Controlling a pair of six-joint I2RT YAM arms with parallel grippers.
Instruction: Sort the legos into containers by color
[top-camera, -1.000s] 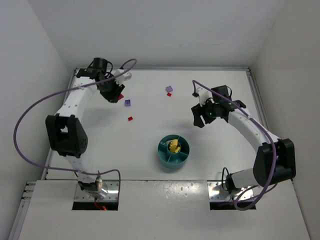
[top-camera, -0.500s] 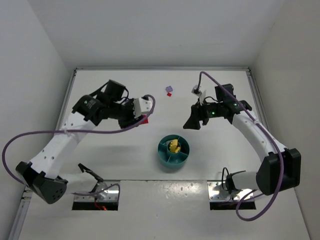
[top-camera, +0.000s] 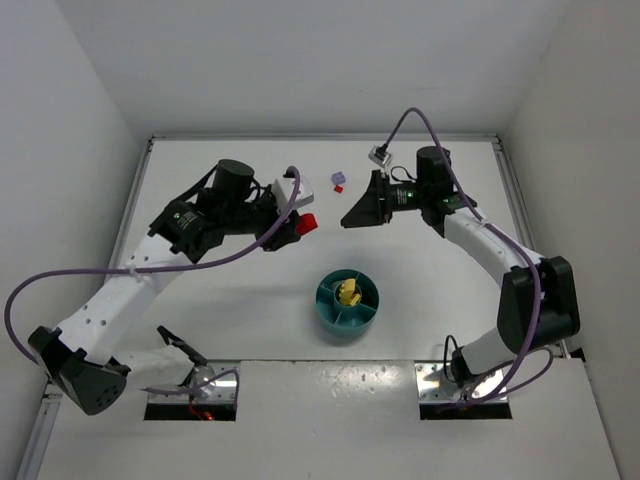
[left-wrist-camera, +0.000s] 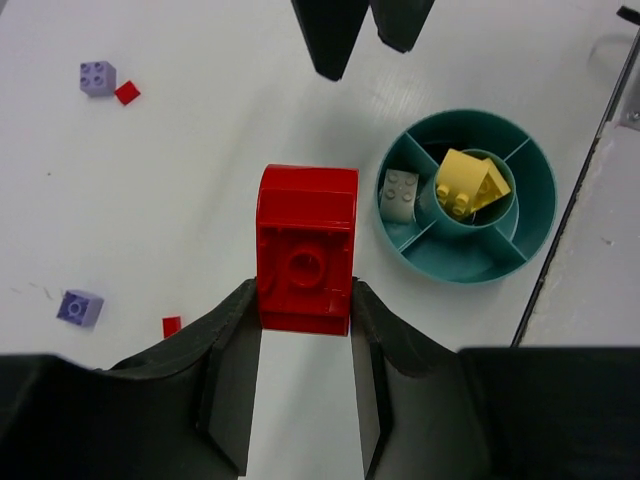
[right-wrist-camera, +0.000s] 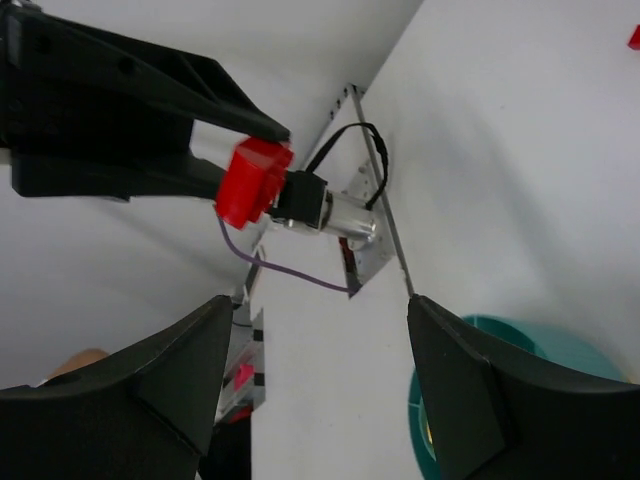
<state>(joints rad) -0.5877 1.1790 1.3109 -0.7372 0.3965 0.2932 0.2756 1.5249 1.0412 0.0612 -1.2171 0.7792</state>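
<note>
My left gripper (top-camera: 300, 224) is shut on a red brick (top-camera: 308, 222) and holds it above the table, up and left of the teal dish (top-camera: 345, 330). In the left wrist view the brick (left-wrist-camera: 306, 250) sits between the fingertips of that gripper (left-wrist-camera: 305, 300). The dish (left-wrist-camera: 470, 262) holds yellow bricks (left-wrist-camera: 470, 183) in its centre well and a pale tan brick (left-wrist-camera: 400, 193) in a wedge. My right gripper (top-camera: 358, 212) is open and empty, just right of the red brick. In its wrist view the gripper (right-wrist-camera: 320, 380) faces the red brick (right-wrist-camera: 252, 180) and the dish (right-wrist-camera: 520, 335).
A lilac brick (top-camera: 338, 178) with a small red piece (top-camera: 339, 187) lies near the back wall, also in the left wrist view (left-wrist-camera: 97, 77). Another lilac brick (left-wrist-camera: 79, 307) and a small red piece (left-wrist-camera: 172, 325) lie under my left arm. White walls close off three sides.
My left arm has swung from the far left toward the middle, carrying the red brick. My right gripper has moved left and toward the back, nearer to that brick.
</note>
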